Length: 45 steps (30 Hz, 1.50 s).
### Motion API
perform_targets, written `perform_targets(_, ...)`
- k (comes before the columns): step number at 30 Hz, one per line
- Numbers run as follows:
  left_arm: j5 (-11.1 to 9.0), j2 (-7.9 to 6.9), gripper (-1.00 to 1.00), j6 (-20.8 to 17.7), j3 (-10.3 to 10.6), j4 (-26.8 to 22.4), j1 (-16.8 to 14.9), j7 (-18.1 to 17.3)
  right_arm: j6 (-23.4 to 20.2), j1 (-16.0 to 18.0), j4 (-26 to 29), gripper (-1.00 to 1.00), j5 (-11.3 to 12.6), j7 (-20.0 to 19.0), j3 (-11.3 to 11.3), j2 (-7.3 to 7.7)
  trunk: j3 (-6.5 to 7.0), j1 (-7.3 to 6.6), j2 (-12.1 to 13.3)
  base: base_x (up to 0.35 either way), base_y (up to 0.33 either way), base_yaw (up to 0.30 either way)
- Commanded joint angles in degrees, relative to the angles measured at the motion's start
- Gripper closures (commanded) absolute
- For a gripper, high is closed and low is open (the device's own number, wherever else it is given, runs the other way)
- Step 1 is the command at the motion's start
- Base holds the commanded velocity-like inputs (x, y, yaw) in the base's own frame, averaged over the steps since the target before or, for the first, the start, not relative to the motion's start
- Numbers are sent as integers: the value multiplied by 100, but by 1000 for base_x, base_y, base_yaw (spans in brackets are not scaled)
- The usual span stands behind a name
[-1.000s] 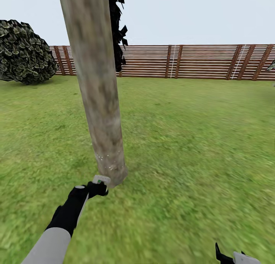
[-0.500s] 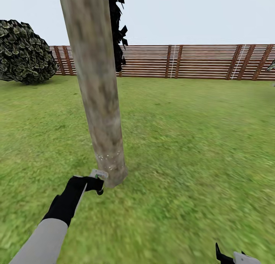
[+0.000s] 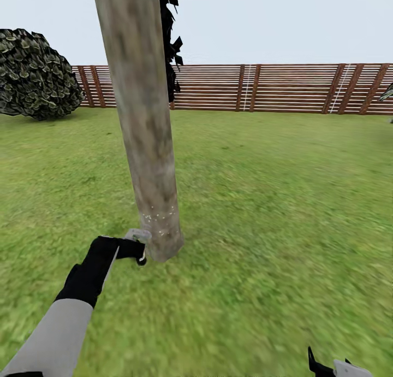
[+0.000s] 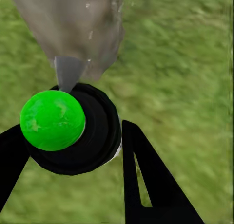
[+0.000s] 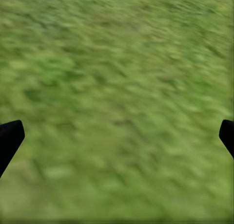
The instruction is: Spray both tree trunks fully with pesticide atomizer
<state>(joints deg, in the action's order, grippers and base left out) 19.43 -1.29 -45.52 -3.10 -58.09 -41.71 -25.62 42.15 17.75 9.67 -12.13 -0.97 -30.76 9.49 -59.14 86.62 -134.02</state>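
Pesticide atomizer (image 4: 68,131), black-bodied with a green cap, sits clamped between the left gripper's (image 3: 134,249) fingers (image 4: 146,180), its grey nozzle against the foot of the tree trunk (image 3: 147,142) at about seven o'clock. Right gripper (image 5: 117,136) hangs at five o'clock with fingers wide apart over the grass lawn (image 3: 273,202). Farther off stand a round bush (image 3: 35,74) and the slatted fence (image 3: 262,87).
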Motion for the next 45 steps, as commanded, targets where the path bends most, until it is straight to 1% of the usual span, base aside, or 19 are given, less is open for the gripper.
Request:
perform_targets(1,32,40,100,-269,1,-13,-170,-7,1,0,0,-100,0,0,0,0,-1,0,0,-3,0,0)
perform_targets(4,19,51,100,-640,-1,-23,-500,-18,3,0,0,-100,0,0,0,0,-1,0,0,-1,0,0)
perform_targets(5,18,22,100,-734,-12,-25,-666,-20,4,0,0,-100,0,0,0,0,-1,0,0,0,0,0)
perform_targets(7,24,-74,100,-779,-30,-16,-785,-22,2,0,0,-100,0,0,0,0,-1,0,0,0,0,0)
perform_targets(9,18,-309,100,-793,-38,10,-826,-26,4,0,0,-100,0,0,0,0,-1,0,0,0,0,0)
perform_targets(10,11,-520,100,-798,-40,34,-837,-43,1,0,0,-100,-1,0,0,0,-1,0,0,0,0,0)
perform_targets(12,14,-633,100,-800,-21,47,-837,-186,3,0,0,-100,0,0,0,0,-1,0,0,0,0,0)
perform_targets(14,21,-612,100,-800,-2,50,-837,-325,-1,0,0,-100,0,0,0,0,-1,0,0,0,0,0)
perform_targets(16,44,-234,100,-821,157,11,-845,-419,0,0,0,-100,0,0,0,0,-1,0,0,0,0,0)
perform_targets(18,51,-59,100,-925,249,-17,-848,-429,1,0,0,-100,-2,0,0,0,-1,0,0,0,0,0)
perform_targets(20,46,46,100,-1117,339,-41,-855,-434,-1,0,0,-100,0,0,0,0,-1,0,0,0,0,0)
perform_targets(24,66,-23,100,-1149,345,-37,-834,-440,-3,0,0,-100,0,0,0,0,-1,0,0,0,0,0)
perform_targets(25,73,-116,100,-1139,321,-8,-811,-443,-4,0,0,-100,0,0,0,0,-1,0,0,0,0,0)
perform_targets(27,58,-420,100,-1117,320,32,-789,-449,0,0,0,-100,0,0,0,0,-1,0,0,0,0,0)
perform_targets(29,57,-627,100,-1106,321,47,-777,-452,0,0,0,-100,0,0,0,0,-1,0,0,0,0,0)
perform_targets(33,57,-613,100,-1100,385,1,-762,-418,-1,0,0,-100,-2,0,0,0,-1,0,0,0,0,0)
perform_targets(34,55,-584,100,-1103,459,-19,-761,-414,0,0,0,-100,-1,0,0,0,-1,0,0,0,0,0)
perform_targets(35,59,-523,100,-1126,645,-39,-764,-403,0,0,0,-100,0,0,0,0,-1,0,0,54,0,0)
perform_targets(45,61,-513,100,-1143,664,-53,-775,-400,-2,0,0,-100,-1,0,0,0,-1,0,0,248,-64,0)
